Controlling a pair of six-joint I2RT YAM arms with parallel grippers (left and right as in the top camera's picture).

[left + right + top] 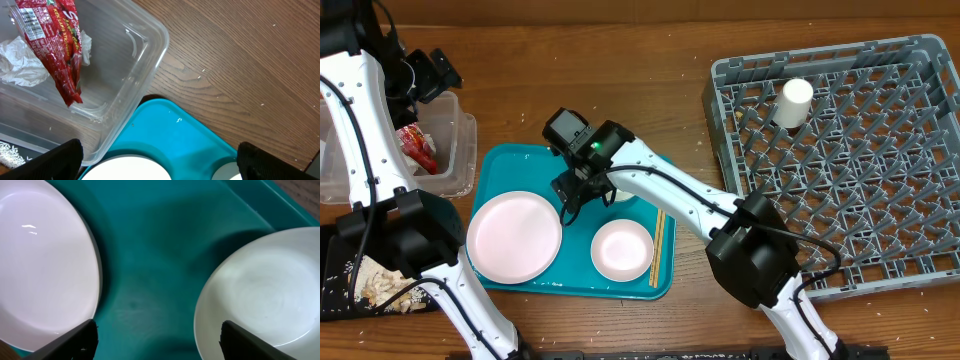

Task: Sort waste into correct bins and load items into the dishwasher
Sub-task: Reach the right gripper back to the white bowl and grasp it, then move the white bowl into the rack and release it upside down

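The clear tub (455,150) holds the red wrapper (55,45) and the white tissue (20,65). My left gripper (430,72) hovers above it, open and empty (160,170). My right gripper (570,200) is open and empty low over the teal tray (520,160), between the pink plate (513,235) and a white round dish (265,290) that seems to be the small white dish (622,192). The white bowl (622,250) and the chopsticks (658,245) lie on the teal tray. The white cup (794,100) stands in the grey rack (860,180). No carrot shows.
The black tray (345,285) lies at the front left with rice scraps (380,280) on it, partly under the left arm. The rack fills the right side. Bare wooden table lies between the teal tray and the rack.
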